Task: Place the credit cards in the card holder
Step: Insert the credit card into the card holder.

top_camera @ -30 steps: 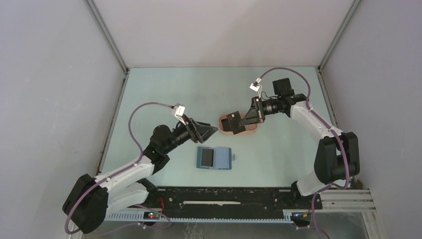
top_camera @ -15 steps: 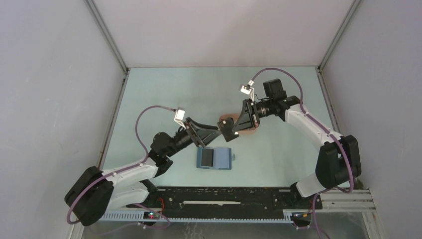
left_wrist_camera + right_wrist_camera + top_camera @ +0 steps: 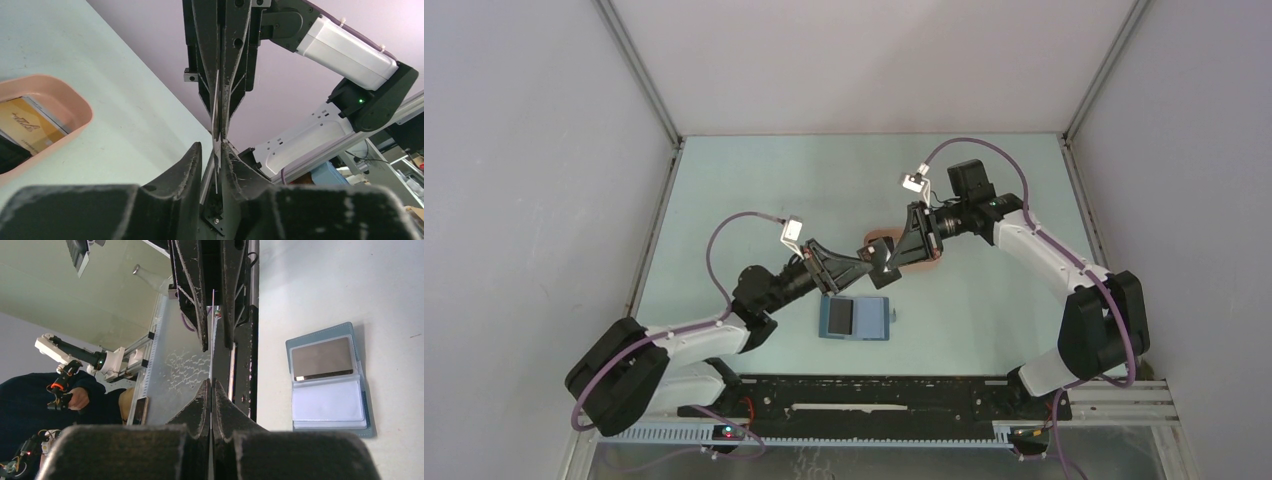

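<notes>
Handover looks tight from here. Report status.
Right gripper shut on a card, edge-on, midair. Left gripper straddles its free edge, gap showing. Card holder open on the table below. Nothing in the way.

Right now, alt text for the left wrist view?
A thin card, seen edge-on, is pinched by the right gripper at top, with the left gripper narrowly open around its lower end. At left, a pink tray on the pale table holds a yellowish card.

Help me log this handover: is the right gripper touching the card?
Touching. The left wrist view shows the right gripper head-on, its fingers clamped on the edge-on card.
</notes>
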Motion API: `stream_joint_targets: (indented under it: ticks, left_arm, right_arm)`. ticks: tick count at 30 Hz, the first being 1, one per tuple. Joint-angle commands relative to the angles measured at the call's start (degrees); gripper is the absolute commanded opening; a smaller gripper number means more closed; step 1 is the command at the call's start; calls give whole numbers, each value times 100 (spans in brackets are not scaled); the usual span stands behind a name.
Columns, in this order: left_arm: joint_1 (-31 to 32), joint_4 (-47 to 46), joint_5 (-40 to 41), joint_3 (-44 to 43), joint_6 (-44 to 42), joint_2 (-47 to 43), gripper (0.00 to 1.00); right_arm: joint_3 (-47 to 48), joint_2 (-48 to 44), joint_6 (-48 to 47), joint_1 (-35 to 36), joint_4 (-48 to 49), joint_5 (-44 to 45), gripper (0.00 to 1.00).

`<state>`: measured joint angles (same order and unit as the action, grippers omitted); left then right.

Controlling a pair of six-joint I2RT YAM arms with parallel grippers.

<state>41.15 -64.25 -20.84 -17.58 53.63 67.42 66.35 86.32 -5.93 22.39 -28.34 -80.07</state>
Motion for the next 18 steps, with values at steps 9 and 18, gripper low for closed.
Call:
stream_joint_targets:
  ticks: [9, 18]
  left_arm:
    - [-61, -424, -192, 34, 24, -110, 0]
    - [-655, 1901, -751, 633, -439, -1110, 0]
  right_arm:
    - [19, -115, -401, 29, -152, 180, 38]
    - [13, -909, -2507, -364, -1270, 1698, 63]
